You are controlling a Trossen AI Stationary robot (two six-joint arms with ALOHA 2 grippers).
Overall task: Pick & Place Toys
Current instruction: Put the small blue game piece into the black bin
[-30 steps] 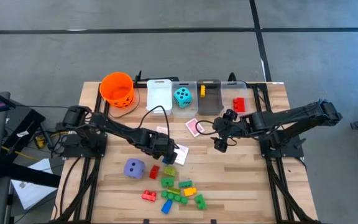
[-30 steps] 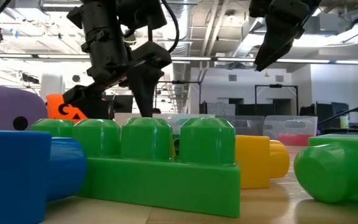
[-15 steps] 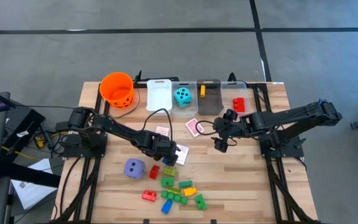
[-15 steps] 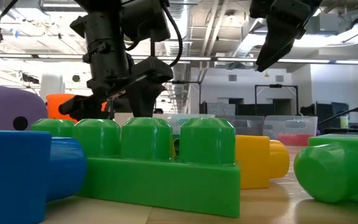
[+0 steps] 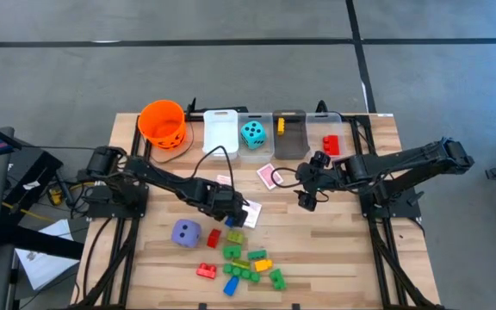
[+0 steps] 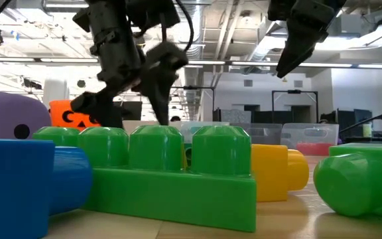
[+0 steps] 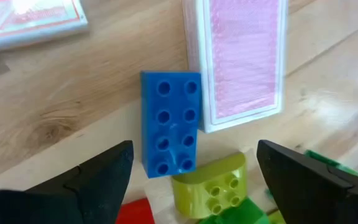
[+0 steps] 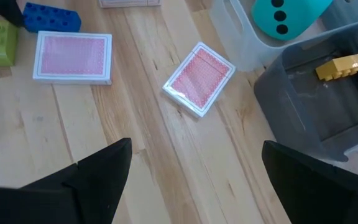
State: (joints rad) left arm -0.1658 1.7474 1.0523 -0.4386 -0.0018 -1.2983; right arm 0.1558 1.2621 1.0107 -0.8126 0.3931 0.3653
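My left gripper (image 5: 233, 215) is open and hovers over a blue brick (image 7: 169, 124), one finger on either side and clear of it. The brick lies flat on the table against a pink-backed card deck (image 7: 238, 59), with a yellow-green brick (image 7: 210, 186) at its end. My right gripper (image 5: 306, 199) is open and empty, held above the table near another pink card deck (image 8: 199, 78). A purple die (image 5: 186, 232) and several loose bricks (image 5: 248, 265) lie near the table's front. A teal die (image 5: 252, 133) sits in a clear bin.
An orange bucket (image 5: 163, 122), a white bin (image 5: 221, 131), a grey bin (image 5: 289, 145) holding a yellow brick (image 8: 344, 65), and a clear bin with a red brick (image 5: 331, 144) line the far edge. Bare wood lies at the table's right front (image 5: 334, 258).
My left gripper has dipped toward the table and come back up, tipping a little over the blue brick. Its fingers stay open. The bricks and cards have not moved.
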